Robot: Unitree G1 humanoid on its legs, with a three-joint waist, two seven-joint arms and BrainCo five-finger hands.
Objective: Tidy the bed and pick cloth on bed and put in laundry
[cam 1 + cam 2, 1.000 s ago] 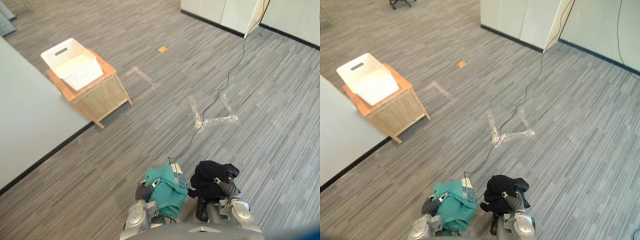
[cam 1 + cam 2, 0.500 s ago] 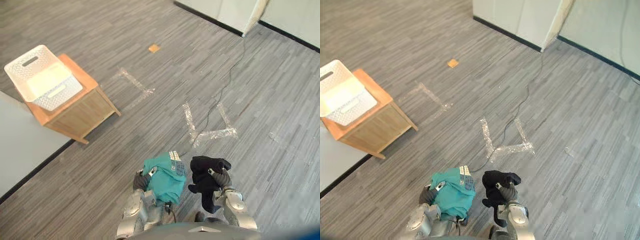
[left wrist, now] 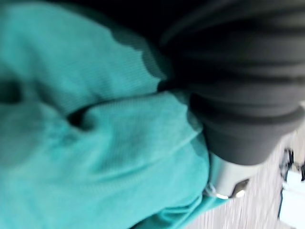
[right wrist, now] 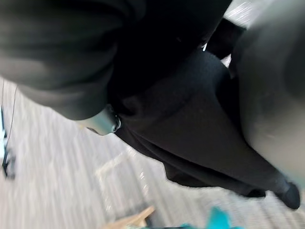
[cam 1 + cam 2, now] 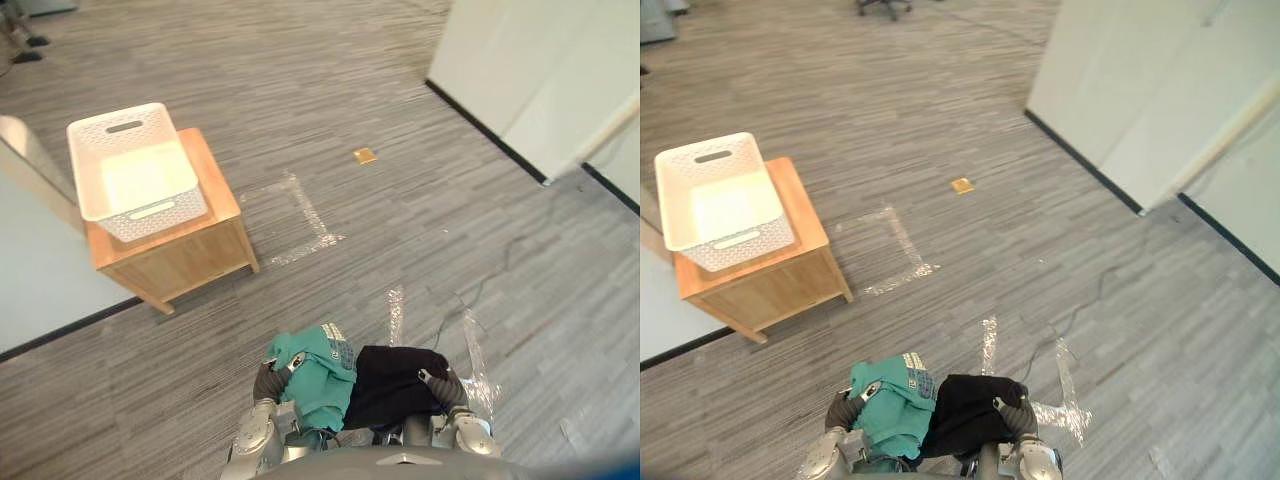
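Cloth, two pieces: one teal cloth (image 5: 320, 375) draped over left hand (image 5: 268, 381), one black cloth (image 5: 390, 380) over right hand (image 5: 441, 387), cloths touching. Fingers closed, each hand gripping its cloth. One white basket (image 5: 160, 222) on one wooden bench (image 5: 185, 262), well apart.

An office-like test room: grey striped carpet floor (image 5: 300, 90), tape marks (image 5: 305, 215) mid-floor, white wall panels (image 5: 530, 70) at 2 o'clock.
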